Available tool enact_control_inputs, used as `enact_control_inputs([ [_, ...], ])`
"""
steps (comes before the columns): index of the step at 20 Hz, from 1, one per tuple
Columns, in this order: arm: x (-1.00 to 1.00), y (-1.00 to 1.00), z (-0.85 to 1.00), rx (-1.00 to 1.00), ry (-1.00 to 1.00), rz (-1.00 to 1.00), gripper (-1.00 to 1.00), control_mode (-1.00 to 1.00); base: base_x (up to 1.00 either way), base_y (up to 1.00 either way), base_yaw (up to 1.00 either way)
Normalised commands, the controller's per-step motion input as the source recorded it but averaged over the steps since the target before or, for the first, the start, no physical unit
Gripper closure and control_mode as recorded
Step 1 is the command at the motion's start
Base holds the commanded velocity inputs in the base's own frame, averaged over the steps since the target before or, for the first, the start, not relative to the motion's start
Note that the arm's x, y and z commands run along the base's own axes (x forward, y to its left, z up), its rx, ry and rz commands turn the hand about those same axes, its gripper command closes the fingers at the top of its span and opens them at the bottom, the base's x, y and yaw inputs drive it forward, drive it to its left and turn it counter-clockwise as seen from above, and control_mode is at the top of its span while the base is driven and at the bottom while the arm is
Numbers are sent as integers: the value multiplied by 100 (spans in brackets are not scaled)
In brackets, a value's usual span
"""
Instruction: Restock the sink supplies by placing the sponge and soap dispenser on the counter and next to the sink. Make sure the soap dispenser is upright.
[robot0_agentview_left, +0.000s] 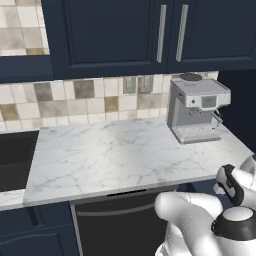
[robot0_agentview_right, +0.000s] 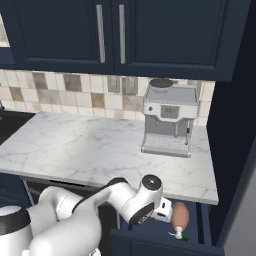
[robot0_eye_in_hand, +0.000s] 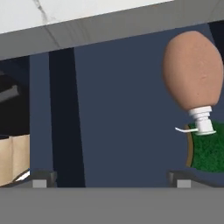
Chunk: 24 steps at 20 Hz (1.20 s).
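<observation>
while the jaws (robot0_eye_in_hand: 109, 179) gape, the smooth egg-shaped soap dispenser (robot0_eye_in_hand: 193, 70) touches the rough sponge (robot0_eye_in_hand: 210, 151).

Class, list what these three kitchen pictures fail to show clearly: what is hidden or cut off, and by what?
- Sponge: hand view, cut by the right edge, partly behind the soap dispenser.
- Soap dispenser, right base view: left side hidden by the arm.
- Sink: left base view, cut by the left edge; drain and faucet unseen.
- Gripper: just its tips rise at the hand view's bottom; jaws open.
</observation>
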Motion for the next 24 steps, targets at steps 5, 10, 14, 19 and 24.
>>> enact_control_inputs([
  [5, -8, -34, -36, 5, 2, 4, -100, -100, 0, 0, 0],
  [10, -15, -25, -23, 6, 3, 6, -100, -100, 0, 0, 0],
  [14, -22, -3, -1, 3, 7, 5, -100, -100, 0, 0, 0],
  [19, -37, 0, 0, 0, 12, 9, -100, -100, 0, 0, 0],
  [24, -49, 0, 0, 0, 11, 9, -100, -100, 0, 0, 0],
])
